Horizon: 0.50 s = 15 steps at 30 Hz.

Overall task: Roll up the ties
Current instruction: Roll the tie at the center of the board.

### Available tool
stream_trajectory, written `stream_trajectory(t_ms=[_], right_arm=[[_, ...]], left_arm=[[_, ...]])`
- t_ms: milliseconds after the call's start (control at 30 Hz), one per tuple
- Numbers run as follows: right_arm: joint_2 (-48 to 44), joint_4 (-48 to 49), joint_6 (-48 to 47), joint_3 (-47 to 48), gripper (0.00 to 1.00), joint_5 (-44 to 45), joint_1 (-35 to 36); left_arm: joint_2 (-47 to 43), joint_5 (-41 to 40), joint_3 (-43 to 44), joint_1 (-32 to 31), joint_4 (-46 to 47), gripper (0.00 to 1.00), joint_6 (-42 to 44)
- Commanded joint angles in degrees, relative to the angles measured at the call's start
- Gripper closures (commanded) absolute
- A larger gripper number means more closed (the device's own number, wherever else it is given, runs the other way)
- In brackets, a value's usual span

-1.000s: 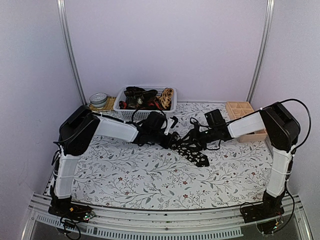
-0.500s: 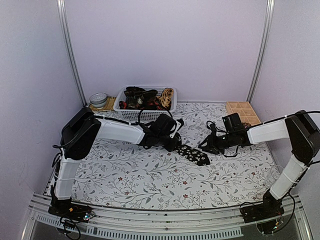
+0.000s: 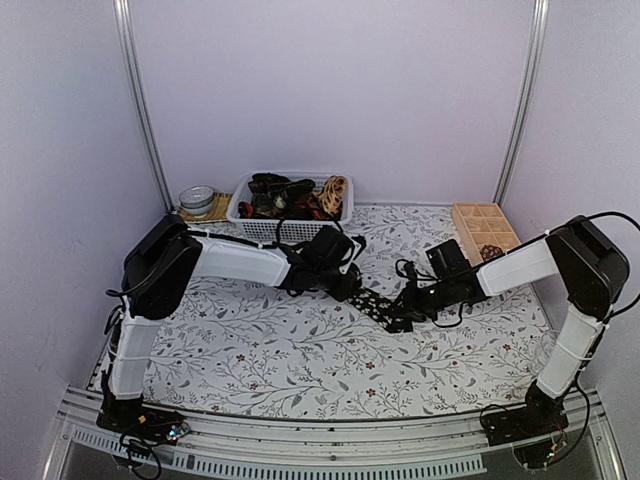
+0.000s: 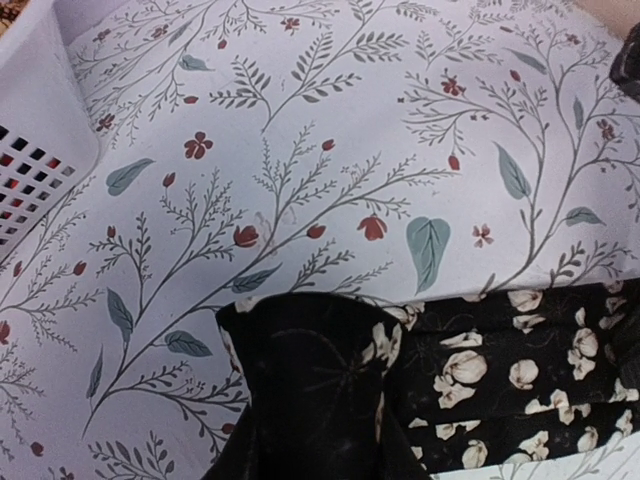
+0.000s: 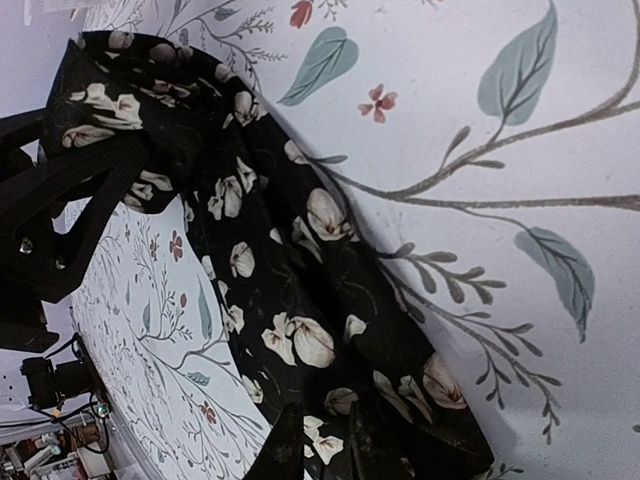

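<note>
A black tie (image 3: 385,308) with pale flower specks lies slantwise on the floral table mid-view. My left gripper (image 3: 348,283) is shut on its upper left end. In the left wrist view the folded black cloth (image 4: 310,390) covers the jaws and the flowered length (image 4: 520,370) runs off to the right. My right gripper (image 3: 408,308) is at the tie's lower right end. In the right wrist view its two dark fingertips (image 5: 285,450) stand close together with the flowered cloth (image 5: 300,270) between them. The left gripper's black fingers (image 5: 70,190) show at that view's left edge.
A white basket (image 3: 243,205) holding more rolled ties (image 3: 285,192) stands at the back, its mesh wall (image 4: 35,150) close to my left wrist. A wooden compartment box (image 3: 478,222) sits back right. Stacked round bowls rest on a mat back left.
The right arm drew back to the right, then came back to the tie's lower end with its jaws narrowing. The tie stayed stretched out. The left gripper kept its hold.
</note>
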Motion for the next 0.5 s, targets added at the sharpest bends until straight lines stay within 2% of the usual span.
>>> stream_trajectory(t_ms=[0, 100, 300, 467], right_arm=[[3.58, -2.19, 0.55, -2.01, 0.84, 2.80, 2.61], [3.10, -2.49, 0.92, -2.44, 0.84, 3.27, 2.72], [1.06, -3.11, 1.54, -1.79, 0.84, 2.87, 2.63], [-0.65, -3.42, 2.22, -0.62, 0.82, 1.03, 2.04]], left_arm=[[-0.15, -2.24, 0.38, 0.18, -0.42, 1.00, -1.46], [0.26, -6.11, 0.08, -1.22, 0.13, 1.00, 1.45], [1.86, -18.66, -2.61, -7.06, 4.27, 1.00, 13.22], [3.14, -24.82, -5.06, -10.13, 8.55, 1.00, 20.71]])
